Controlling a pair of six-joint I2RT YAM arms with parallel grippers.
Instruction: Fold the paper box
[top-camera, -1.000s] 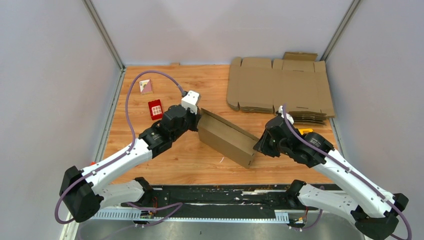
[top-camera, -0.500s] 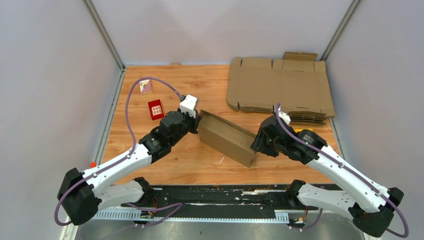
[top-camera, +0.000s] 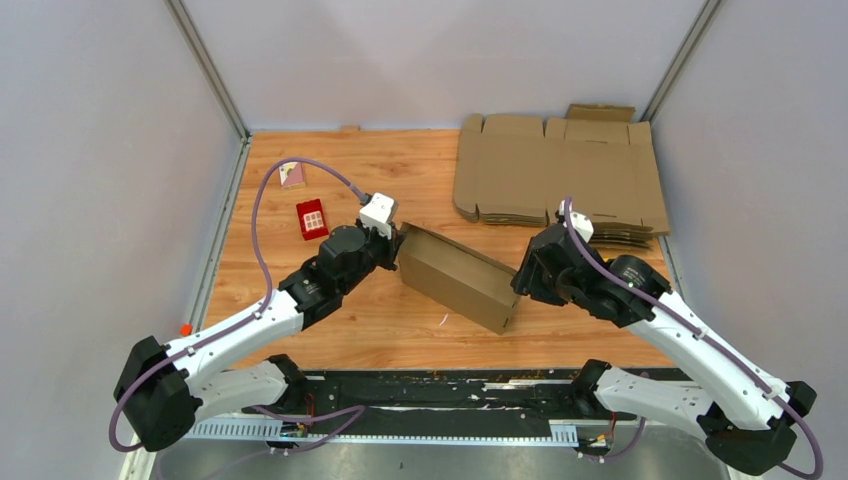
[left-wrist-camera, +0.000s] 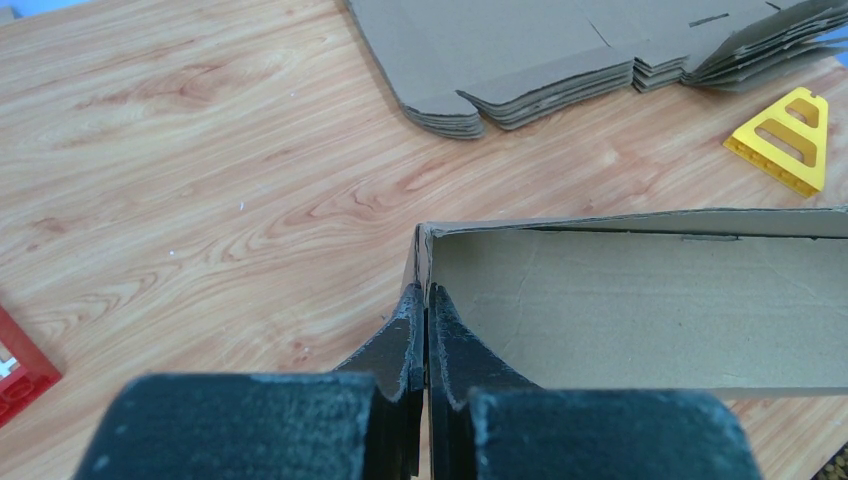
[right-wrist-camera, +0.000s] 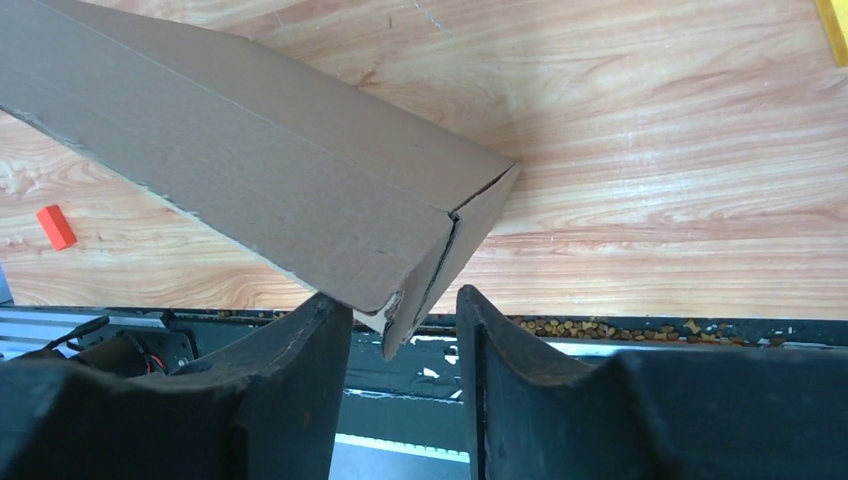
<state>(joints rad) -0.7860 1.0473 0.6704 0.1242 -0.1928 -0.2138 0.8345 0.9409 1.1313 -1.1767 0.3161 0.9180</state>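
Wood-grain table (top-camera: 300, 330), grey walls on three sides in the top view.

- Paper box (top-camera: 455, 280): centre of the frame, held above the table by the left gripper. It is a long, shallow brown shape lying diagonally from upper left to lower right, between the two arms.
- Left gripper (top-camera: 397, 250): at the box's upper-left end. The top view hides the fingertips under the wrist.
- Left wrist view: the fingers (left-wrist-camera: 410, 335) are pressed together with the thin edge of the box's end wall pinched between them, no gap visible. This view also looks into the box's hollow inside, which the top view shows poorly.
- Right gripper (top-camera: 518, 290): at the box's lower-right end.
- Right wrist view: the right gripper's (right-wrist-camera: 400, 310) jaws stand moderately apart, with the box's corner poking down between them. The finger at frame left reaches the box's lower edge, but I cannot tell whether it touches. The other finger is clear of the cardboard, so there is no clamp.
- Top view: pile of flat cardboard sheets (top-camera: 555, 180) at upper right, and small red box (top-camera: 312, 218) left of centre.
- Left wrist view: yellow triangular piece (left-wrist-camera: 785, 140) at the right edge, near the pile.
- Right wrist view: small red block (right-wrist-camera: 56, 226) on the table at frame left.
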